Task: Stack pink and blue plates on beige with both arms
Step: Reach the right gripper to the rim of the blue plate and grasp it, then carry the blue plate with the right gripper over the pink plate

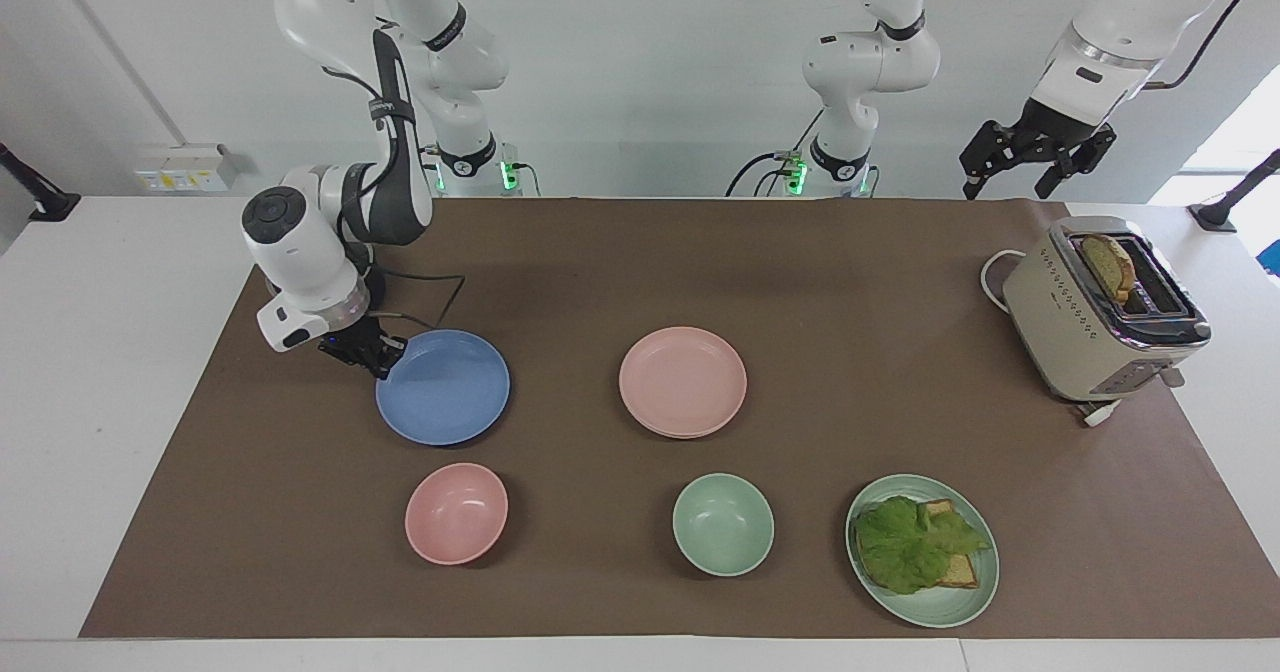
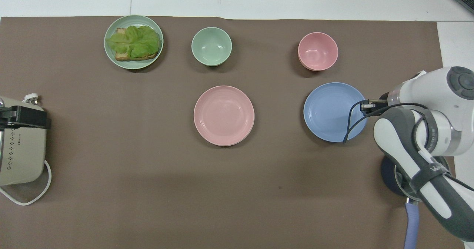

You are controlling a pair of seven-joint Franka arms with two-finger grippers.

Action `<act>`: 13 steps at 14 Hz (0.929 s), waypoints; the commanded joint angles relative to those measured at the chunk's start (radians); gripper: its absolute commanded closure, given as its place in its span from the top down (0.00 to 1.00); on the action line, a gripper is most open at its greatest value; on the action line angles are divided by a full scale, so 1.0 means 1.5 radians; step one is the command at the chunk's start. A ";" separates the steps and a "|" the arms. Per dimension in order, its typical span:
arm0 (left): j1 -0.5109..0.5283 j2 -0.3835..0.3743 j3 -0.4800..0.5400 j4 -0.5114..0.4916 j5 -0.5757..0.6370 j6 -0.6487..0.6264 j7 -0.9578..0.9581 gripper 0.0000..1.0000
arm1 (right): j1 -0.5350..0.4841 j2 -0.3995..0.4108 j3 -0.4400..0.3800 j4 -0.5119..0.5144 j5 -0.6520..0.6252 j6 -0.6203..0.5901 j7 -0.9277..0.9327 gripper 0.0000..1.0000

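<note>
The right gripper is pinched tight on the rim of the blue plate, gripping the edge that faces the right arm's end of the table. The plate hangs from that grip, lifted a little and tipped, with a shadow under it on the brown mat. In the overhead view the same gripper meets the plate at its rim, with a black cable looping over the blue surface.

Beside the blue plate, toward the middle of the mat, the pink plate lies flat; a pale edge shows just under its rim, though I cannot tell whether that is another plate beneath it. The two plates are apart.

Farther from the robots than the blue plate is a small pink bowl. A mint green bowl sits farther from the robots than the pink plate. Toward the left arm's end in that same row is a pale green plate with lettuce and bread on it.

The left gripper waits high up, fingers spread wide and holding nothing, near the toaster at its end of the table. A slice of toast stands in the slot.
</note>
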 commanded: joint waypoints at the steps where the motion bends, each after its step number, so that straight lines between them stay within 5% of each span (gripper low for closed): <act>1: 0.011 -0.003 -0.003 0.008 0.001 -0.014 0.010 1.00 | -0.004 -0.031 0.013 0.025 0.034 -0.061 -0.011 0.00; 7: 0.011 -0.003 -0.003 0.008 0.001 -0.014 0.010 1.00 | -0.003 -0.071 0.066 0.030 0.107 -0.073 -0.004 0.00; 13: 0.011 -0.003 -0.004 0.008 0.001 -0.014 0.010 1.00 | 0.122 -0.069 0.079 0.030 0.107 -0.008 0.172 0.00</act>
